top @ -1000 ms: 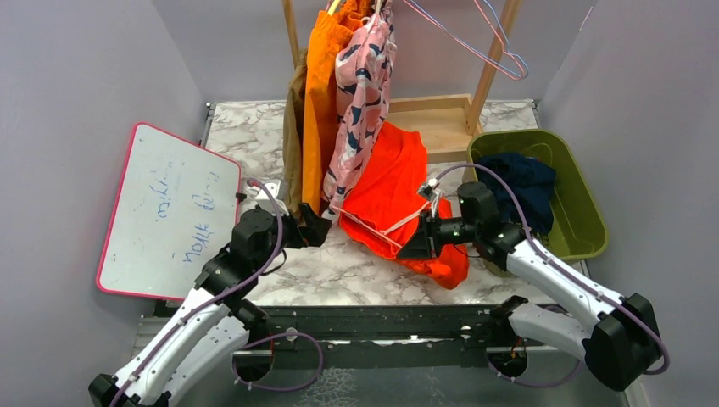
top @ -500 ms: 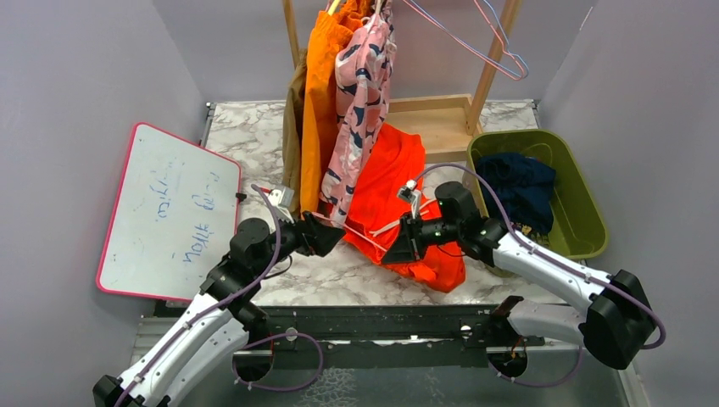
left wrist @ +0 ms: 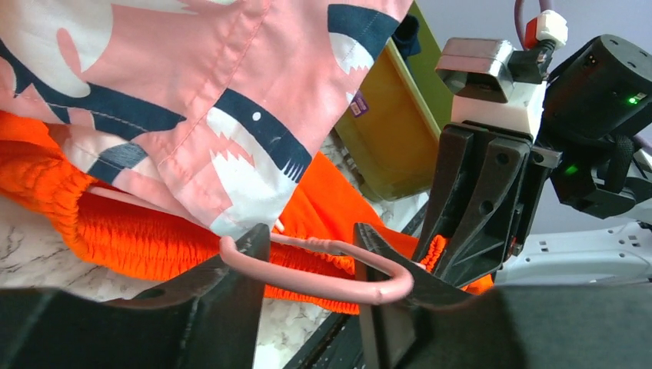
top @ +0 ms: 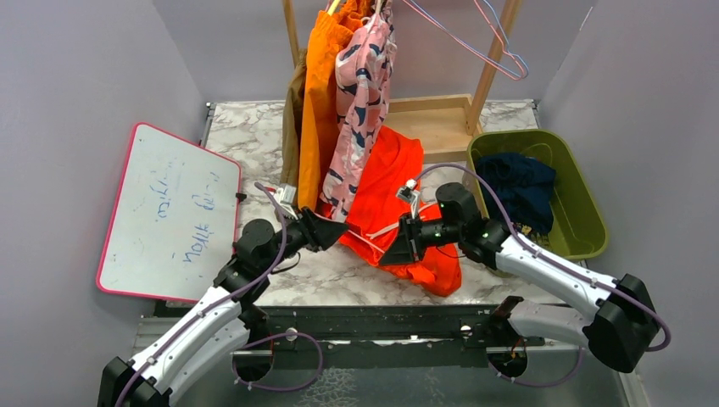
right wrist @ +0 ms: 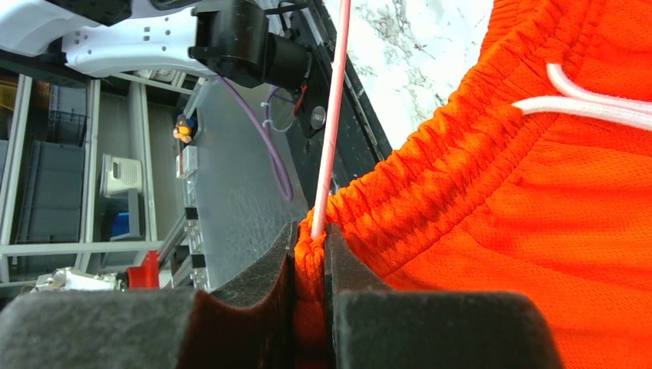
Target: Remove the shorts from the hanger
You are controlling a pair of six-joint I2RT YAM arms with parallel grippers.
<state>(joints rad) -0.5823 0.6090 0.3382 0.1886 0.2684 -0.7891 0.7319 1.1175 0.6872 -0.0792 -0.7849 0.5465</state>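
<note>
Red-orange mesh shorts (top: 390,182) lie crumpled on the white marble table (top: 339,273), centre, still threaded on a thin pink wire hanger (left wrist: 323,280). The waistband end is toward the arms.

The right gripper (right wrist: 310,238) is nearly closed, pinching the elastic waistband edge. The hanger wire comes up right at the fingertips.

The left gripper (left wrist: 307,246) has its jaws about half apart, straddling the hanger's rounded end. The wire touches both fingers, but I can't tell if they actually clamp it.

Pink shorts with dark blotches (top: 360,93) hang from the wooden rack (top: 437,119), draped over the red-orange pair. Bright orange shorts (top: 318,85) and tan-brown shorts (top: 294,127) hang just left of them.

Navy shorts (top: 521,182) sit in the olive-green plastic bin (top: 585,195) on the right. A pink-framed whiteboard (top: 169,212) lies on the left.
</note>
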